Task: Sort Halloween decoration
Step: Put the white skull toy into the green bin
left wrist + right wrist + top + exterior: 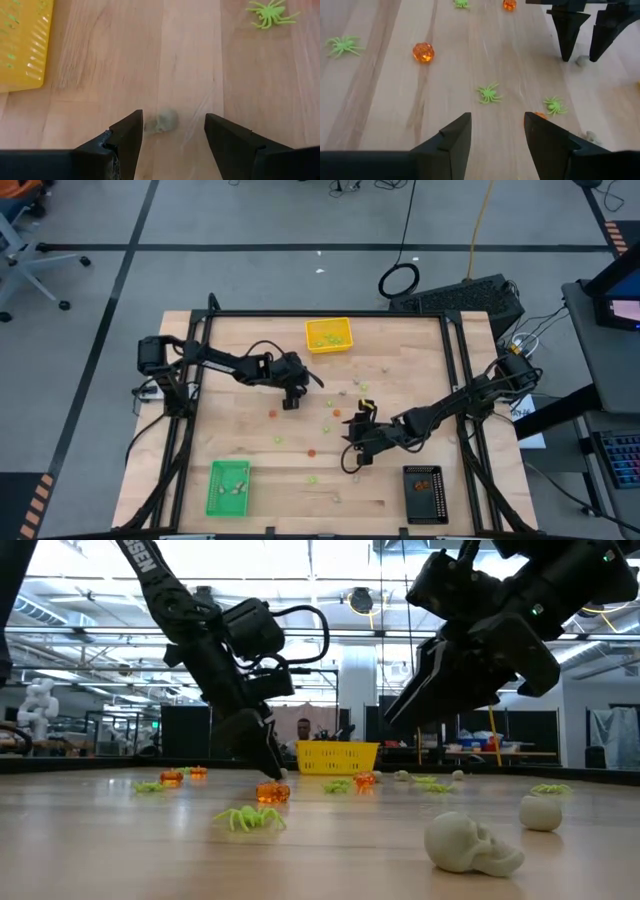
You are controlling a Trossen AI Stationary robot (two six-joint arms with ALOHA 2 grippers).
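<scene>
Tiny decorations are scattered over the wooden table: green spiders (490,93), orange pumpkins (423,52) and pale grey skulls (470,843). My left gripper (172,132) is open and points down at the table's middle left (291,400). One small grey skull (162,121) lies on the wood between its fingers, close to one of them, with no contact showing. My right gripper (497,131) is open and hangs above the table (415,700), right of centre (352,458), over bare wood near a spider. It holds nothing.
A yellow tray (328,335) holding green pieces sits at the far edge. A green tray (228,487) with a few pieces is at the near left, and a black tray (425,493) with orange pieces at the near right. Loose pieces lie between the two arms.
</scene>
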